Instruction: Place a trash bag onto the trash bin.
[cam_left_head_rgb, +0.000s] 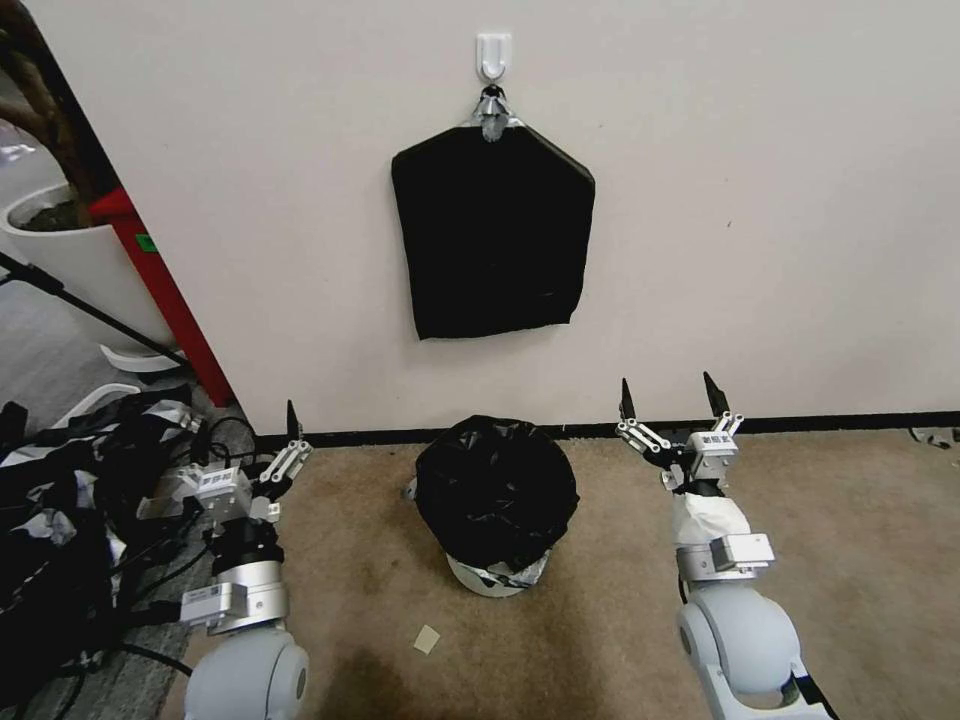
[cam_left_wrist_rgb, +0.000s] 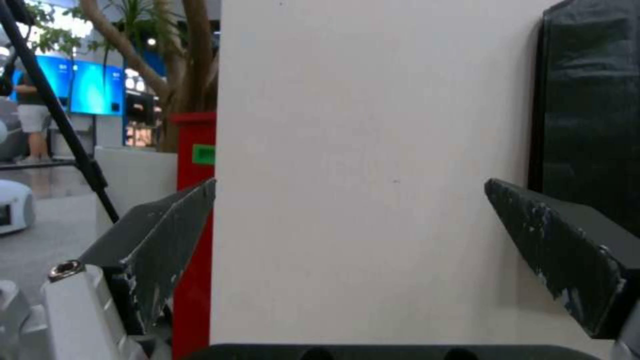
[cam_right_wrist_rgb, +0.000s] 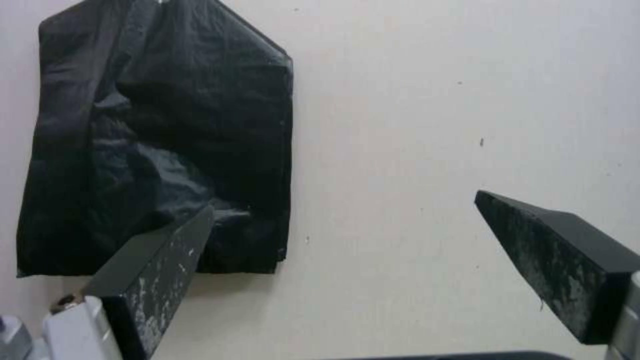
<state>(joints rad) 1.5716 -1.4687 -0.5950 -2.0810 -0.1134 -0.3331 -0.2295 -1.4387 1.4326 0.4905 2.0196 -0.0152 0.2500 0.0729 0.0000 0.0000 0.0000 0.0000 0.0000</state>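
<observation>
Head view. The trash bag (cam_left_head_rgb: 496, 490), thin glossy black plastic, crinkled, is draped over the trash bin (cam_left_head_rgb: 490, 578) on tan carpet (cam_left_head_rgb: 860, 560) at the foot of the wall (cam_left_head_rgb: 780, 200). Of the bin, a cream-white strip near the base shows below the plastic; rim and walls are hidden. Above it a flat, smooth, five-sided pack of black bags (cam_left_head_rgb: 492, 238) hangs by a metal clip (cam_left_head_rgb: 491, 122) from a white hook (cam_left_head_rgb: 493, 54). The left gripper (cam_left_head_rgb: 250, 440) sits left of the bin, one dark pointed finger clear, the other lost against cables (cam_left_head_rgb: 70, 520). The right gripper (cam_left_head_rgb: 670, 396) sits right of the bin, fingers apart, holding nothing. A small pale scrap (cam_left_head_rgb: 427, 639) lies on the carpet.

Left wrist view. Left gripper (cam_left_wrist_rgb: 350, 187): matte black, scuffed wedge fingers spread wide, bare wall between them. The pack's edge is cut off at the side.

Right wrist view. Right gripper (cam_right_wrist_rgb: 343, 200) fingers wide apart, empty, facing wall; the pack shows faint creases.
</observation>
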